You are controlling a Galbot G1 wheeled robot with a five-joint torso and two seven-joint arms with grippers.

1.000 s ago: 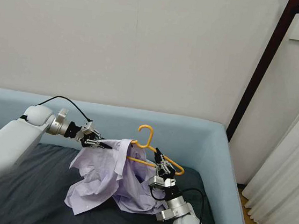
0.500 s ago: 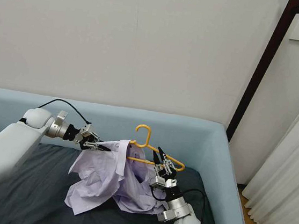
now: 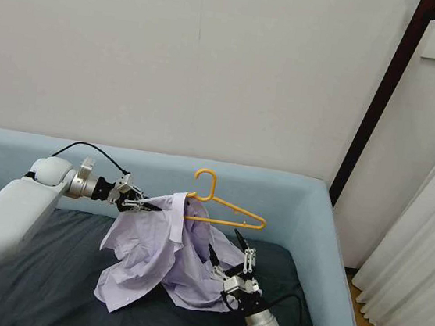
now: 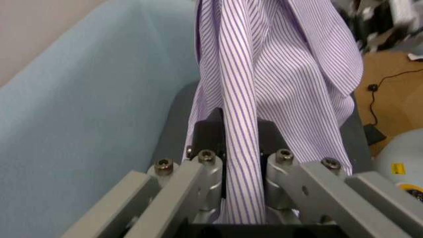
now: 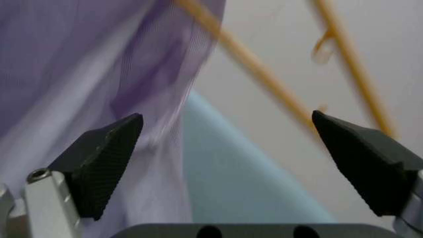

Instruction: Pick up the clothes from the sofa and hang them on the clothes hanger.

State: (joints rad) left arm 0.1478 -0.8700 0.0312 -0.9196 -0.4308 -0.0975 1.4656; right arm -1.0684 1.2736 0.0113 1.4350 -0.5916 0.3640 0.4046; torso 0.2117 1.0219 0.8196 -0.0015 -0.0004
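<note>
Hiding hanger end, L gripper jaws: shirt.

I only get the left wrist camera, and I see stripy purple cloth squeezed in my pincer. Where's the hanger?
Observer: The yellow hanger is up above the sofa, with one end hidden under the shirt that your left pincer grips.
Operator: Is the other pincer holding it?
Observer: No, the right pincer is open, below the hanger and apart from it.
Operator: Is the whole shirt on it?
Observer: No, the hanger's right end sticks out bare.
</note>
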